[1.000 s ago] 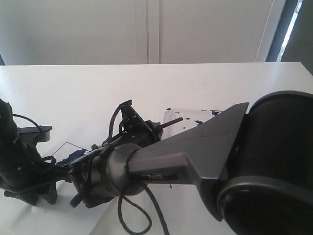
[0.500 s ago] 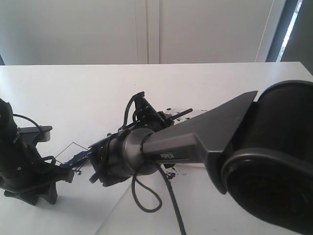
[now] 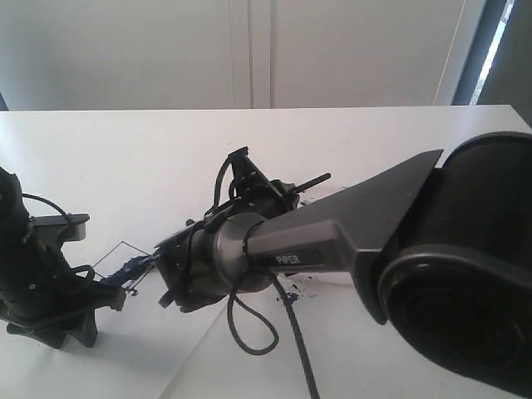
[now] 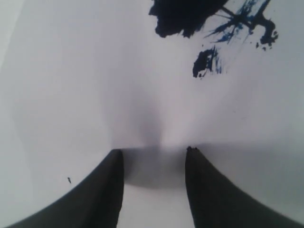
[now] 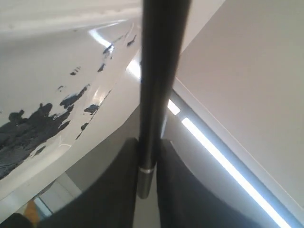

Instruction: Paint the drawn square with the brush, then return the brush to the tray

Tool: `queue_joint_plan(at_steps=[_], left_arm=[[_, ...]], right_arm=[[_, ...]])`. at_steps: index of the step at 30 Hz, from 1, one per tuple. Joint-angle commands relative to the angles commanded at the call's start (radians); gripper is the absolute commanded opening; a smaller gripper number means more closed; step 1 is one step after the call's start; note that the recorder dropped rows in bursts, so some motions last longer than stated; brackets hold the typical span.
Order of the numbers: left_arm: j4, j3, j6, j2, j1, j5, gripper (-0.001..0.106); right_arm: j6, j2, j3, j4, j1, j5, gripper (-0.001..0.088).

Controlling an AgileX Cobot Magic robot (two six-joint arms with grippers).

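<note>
In the right wrist view my right gripper (image 5: 149,142) is shut on the brush (image 5: 156,71), whose black handle runs out past the fingertips. In the exterior view that gripper (image 3: 278,195) reaches across to the left, and the brush's handle end (image 3: 314,180) sticks up to the right. Its blue tip (image 3: 137,268) rests inside the drawn square (image 3: 123,244), which has a blue smear in it. The tray (image 5: 52,66), glossy with dark paint blotches, shows in the right wrist view and, mostly hidden by the right arm, in the exterior view. My left gripper (image 4: 154,152) is open, its fingertips down on the white paper.
The white paper sheet (image 3: 125,349) lies at the front left, with my left arm (image 3: 41,291) standing on it. Dark blue paint blotches (image 4: 185,14) mark the paper ahead of the left gripper. A small paint splatter (image 3: 291,295) shows under the right arm.
My right arm has lifted and shifted to the right with the brush. The handle end has risen, and the tip has dragged across the square, uncovering more of its outline.
</note>
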Motion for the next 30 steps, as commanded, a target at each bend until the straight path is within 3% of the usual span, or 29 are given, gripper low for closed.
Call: queue_joint_plan(at_steps=[6, 18, 30], left_arm=[[0.000, 0.000, 0.006, 0.000, 0.000, 0.004, 0.048], [0.000, 0.000, 0.016, 0.000, 0.000, 0.006, 0.048], [-0.004, 0.000, 0.020, 0.000, 0.000, 0.002, 0.048]], right_arm=[[0.000, 0.002, -0.001, -0.032, 0.028, 0.000, 0.0000], [0.000, -0.006, -0.114, -0.017, 0.028, 0.000, 0.0000], [0.000, 0.000, -0.119, -0.015, 0.011, 0.000, 0.0000]])
